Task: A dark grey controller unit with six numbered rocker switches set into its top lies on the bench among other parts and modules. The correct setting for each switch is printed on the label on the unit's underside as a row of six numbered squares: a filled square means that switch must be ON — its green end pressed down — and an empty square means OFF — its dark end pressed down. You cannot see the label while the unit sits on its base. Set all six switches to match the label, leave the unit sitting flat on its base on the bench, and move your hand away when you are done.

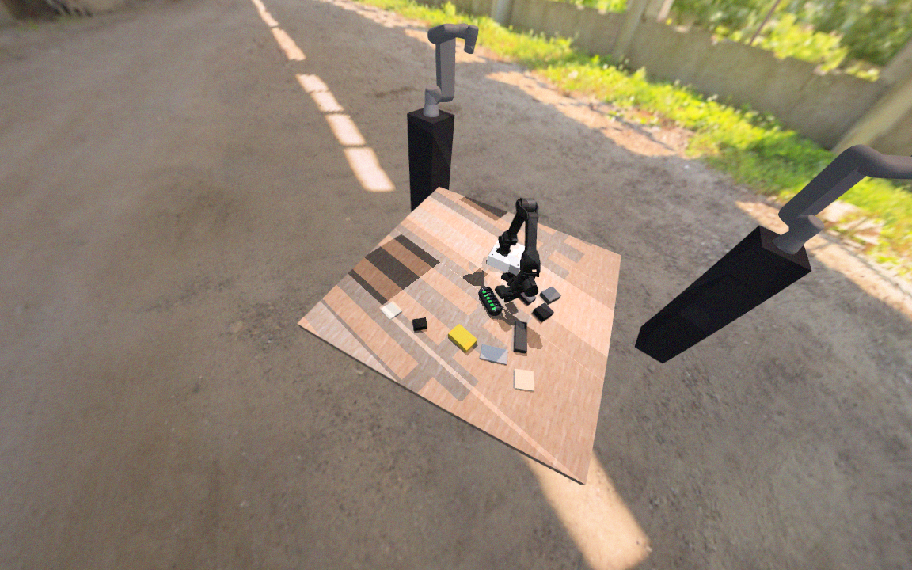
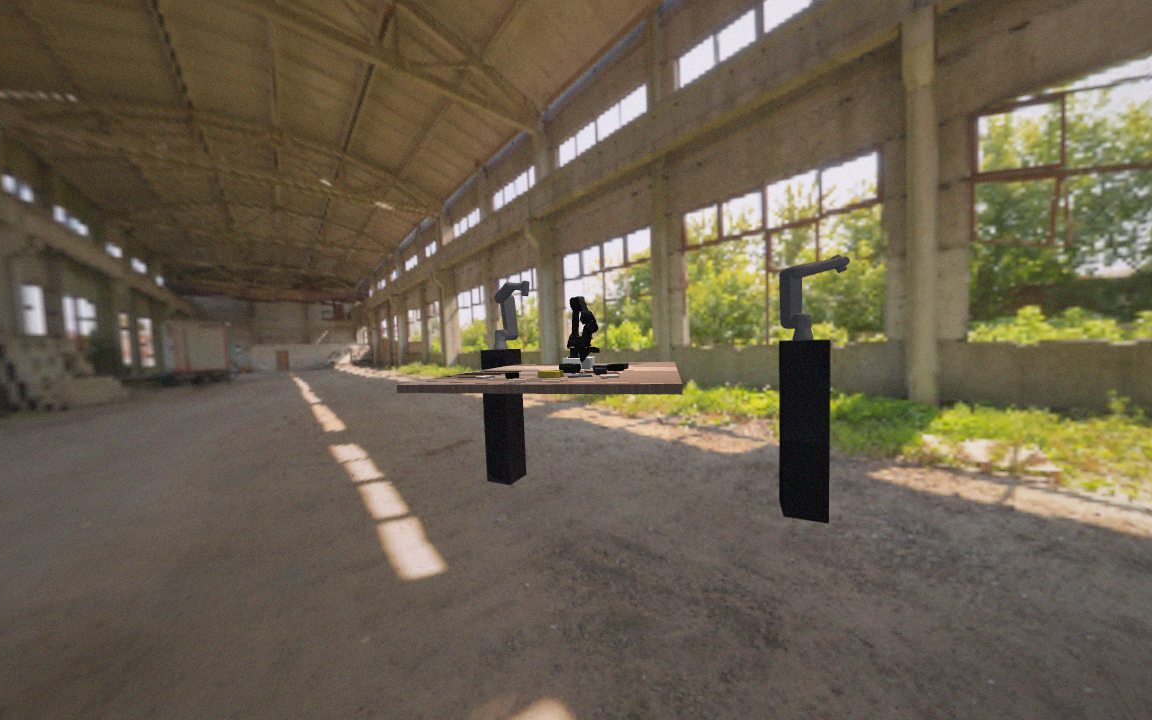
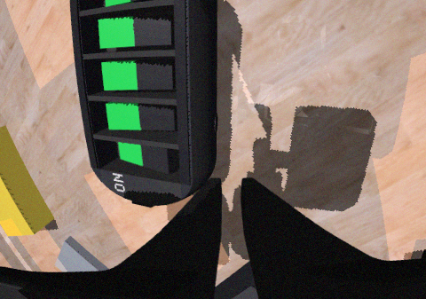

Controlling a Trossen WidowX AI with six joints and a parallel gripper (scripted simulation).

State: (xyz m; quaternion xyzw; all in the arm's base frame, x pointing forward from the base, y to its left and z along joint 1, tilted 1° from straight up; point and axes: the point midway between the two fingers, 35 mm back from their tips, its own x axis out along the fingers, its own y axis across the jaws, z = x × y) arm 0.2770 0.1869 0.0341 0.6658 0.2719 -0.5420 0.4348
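Note:
The dark grey controller unit (image 1: 487, 302) (image 3: 201, 90) sits on its base on the bench (image 1: 558, 425), ON label visible. The wrist view shows five of its switches, green ends on the left, beside the ON mark. The nearest switch (image 3: 130, 153) shows a smaller green face and a different tilt from the others; I cannot tell every switch's setting. My gripper (image 3: 231, 188) (image 1: 503, 291) is nearly closed with nothing between its fingers. Its tips are by the unit's lower right end in the wrist view; whether the left finger touches the unit is unclear.
A yellow block (image 1: 462, 338) (image 3: 27, 201), a grey-blue plate (image 1: 493, 354) (image 3: 80, 255), a long dark block (image 1: 520, 336), a cream tile (image 1: 523, 380), a small black block (image 1: 419, 324) and a white tile (image 1: 390, 309) lie around. Dark blocks (image 1: 543, 312) (image 1: 550, 294) lie near the arm.

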